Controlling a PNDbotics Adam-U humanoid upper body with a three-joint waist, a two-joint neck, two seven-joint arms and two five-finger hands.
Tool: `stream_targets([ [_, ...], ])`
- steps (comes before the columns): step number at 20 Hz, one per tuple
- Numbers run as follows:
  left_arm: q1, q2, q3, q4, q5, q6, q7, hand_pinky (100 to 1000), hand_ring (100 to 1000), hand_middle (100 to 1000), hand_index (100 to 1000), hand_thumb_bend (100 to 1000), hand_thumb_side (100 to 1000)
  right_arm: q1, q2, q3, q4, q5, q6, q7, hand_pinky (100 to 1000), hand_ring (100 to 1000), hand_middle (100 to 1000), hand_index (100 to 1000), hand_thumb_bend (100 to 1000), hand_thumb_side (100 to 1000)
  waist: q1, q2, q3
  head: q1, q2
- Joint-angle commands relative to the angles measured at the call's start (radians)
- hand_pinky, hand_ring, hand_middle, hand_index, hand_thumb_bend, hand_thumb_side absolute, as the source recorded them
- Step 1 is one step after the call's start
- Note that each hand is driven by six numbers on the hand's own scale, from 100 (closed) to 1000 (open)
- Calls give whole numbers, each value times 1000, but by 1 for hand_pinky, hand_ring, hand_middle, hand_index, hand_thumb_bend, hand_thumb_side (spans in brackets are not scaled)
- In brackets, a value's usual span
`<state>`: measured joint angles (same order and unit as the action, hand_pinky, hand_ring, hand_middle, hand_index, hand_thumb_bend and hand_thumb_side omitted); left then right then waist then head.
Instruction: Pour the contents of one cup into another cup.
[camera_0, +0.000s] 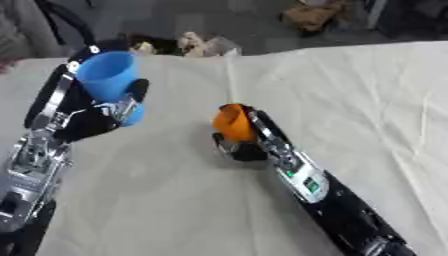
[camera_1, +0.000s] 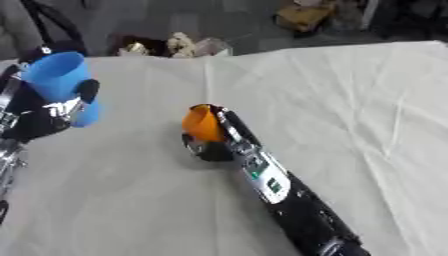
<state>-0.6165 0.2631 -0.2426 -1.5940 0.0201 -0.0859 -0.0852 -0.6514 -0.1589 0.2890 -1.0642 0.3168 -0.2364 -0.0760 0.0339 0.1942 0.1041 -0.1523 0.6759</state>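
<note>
Aloft, left robot hand round blue cup.

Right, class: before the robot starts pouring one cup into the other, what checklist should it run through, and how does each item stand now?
1. Left hand holds the blue cup: ok, fingers are curled round it.
2. Blue cup upright, mouth up: ok, only slightly tilted.
3. Right hand holds the orange cup: ok, it grips the cup on the table.
4. Orange cup upright to receive: cannot tell, it looks tilted.
5. Blue cup above the orange cup: not ok, it is well off to the left.
6. Contents in either cup: cannot tell, neither bottom shows.
</note>
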Motion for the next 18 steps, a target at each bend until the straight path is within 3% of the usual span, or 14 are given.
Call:
stream_targets([
  [1,-16,17,6,-23,9,-2,1,180,424,283,827,100,266,-17,-13,-12,-33,-23,15,-22,661,431,361,819,100,158,-2,-18,-3,0,-8],
  [8,0,40,12,-28,4,-2,4,180,426,284,828,100,266,-11,-63,-35,-88,-64,44,-52,661,435,364,821,100,162,-9,-28,-19,8,-5],
  [18,55,67,0,16,-52,-16,-11,179,440,285,828,100,274,-18,-193,-62,-225,-117,97,-45,665,442,369,828,100,149,-27,-41,-52,28,-2],
])
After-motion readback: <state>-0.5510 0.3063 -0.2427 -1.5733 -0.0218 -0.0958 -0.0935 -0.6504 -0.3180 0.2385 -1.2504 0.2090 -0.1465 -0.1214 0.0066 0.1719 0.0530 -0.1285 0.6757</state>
